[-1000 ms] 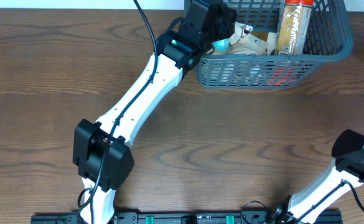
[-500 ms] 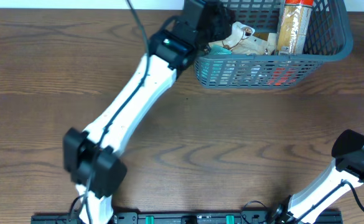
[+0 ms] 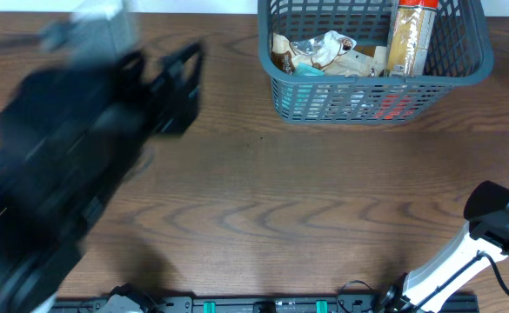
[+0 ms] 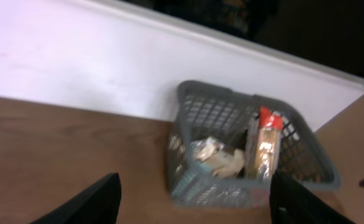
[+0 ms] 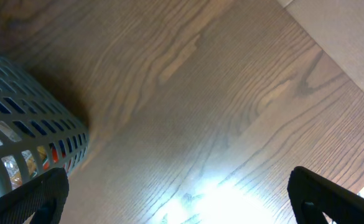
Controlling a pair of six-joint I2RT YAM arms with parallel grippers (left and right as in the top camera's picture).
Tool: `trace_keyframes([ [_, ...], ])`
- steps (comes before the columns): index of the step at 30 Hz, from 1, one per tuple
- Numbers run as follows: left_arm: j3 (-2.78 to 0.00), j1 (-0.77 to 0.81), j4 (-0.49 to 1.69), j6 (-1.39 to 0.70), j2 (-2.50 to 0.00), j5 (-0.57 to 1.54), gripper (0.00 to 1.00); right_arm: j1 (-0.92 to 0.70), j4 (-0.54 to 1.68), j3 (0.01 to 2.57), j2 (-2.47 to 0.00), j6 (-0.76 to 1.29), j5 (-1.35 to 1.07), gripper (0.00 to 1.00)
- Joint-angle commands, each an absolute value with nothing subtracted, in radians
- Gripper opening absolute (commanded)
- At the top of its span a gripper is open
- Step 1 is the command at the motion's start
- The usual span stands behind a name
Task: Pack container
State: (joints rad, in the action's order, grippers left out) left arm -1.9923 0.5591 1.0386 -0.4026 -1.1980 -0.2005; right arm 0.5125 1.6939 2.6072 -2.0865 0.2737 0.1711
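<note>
The container, a dark grey-blue lattice basket, stands at the table's far edge. Inside it are a tall orange packet with a red top and crinkled pale snack packets. In the overhead view my left arm is a large dark blur over the table's left side, well away from the basket. In the left wrist view the container is ahead, and my left gripper is open with nothing between its fingers. My right gripper is open over bare wood, with the container's corner to its left.
A white wall runs behind the table's far edge, just past the basket. The right arm's base link stands at the lower right of the table. Brown wood stretches in front of the basket.
My left arm has pulled out from the basket's left end and swung left and up towards the camera, now blurred. The packets in the basket's left end show uncovered. The right arm has not moved.
</note>
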Motion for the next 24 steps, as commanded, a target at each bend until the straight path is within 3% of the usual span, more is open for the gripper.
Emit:
trace_keyframes([
  [1,-1.988,0.558,1.103,-0.371,-1.136,-0.241,0.67,0.517,1.695,2.603,-2.095,0.265,0.171,0.99],
  [3,-1.988,0.558,1.146,-0.371,-1.081,-0.241,0.75,0.517,1.695,2.603,-2.095,0.265,0.171,0.99],
  [7,-1.988,0.558,1.222,-0.371,-0.984,-0.240,0.80,0.517,1.695,2.603,-2.095,0.265,0.171,0.99],
  [9,-1.988,0.558,1.260,-0.371,-0.945,-0.240,0.99,0.517,1.695,2.603,-2.095,0.265,0.171,0.99],
  [24,-1.988,0.558,1.639,-0.371,-0.812,-0.240,0.99,0.517,1.695,2.603,-2.095,0.265,0.171,0.99],
])
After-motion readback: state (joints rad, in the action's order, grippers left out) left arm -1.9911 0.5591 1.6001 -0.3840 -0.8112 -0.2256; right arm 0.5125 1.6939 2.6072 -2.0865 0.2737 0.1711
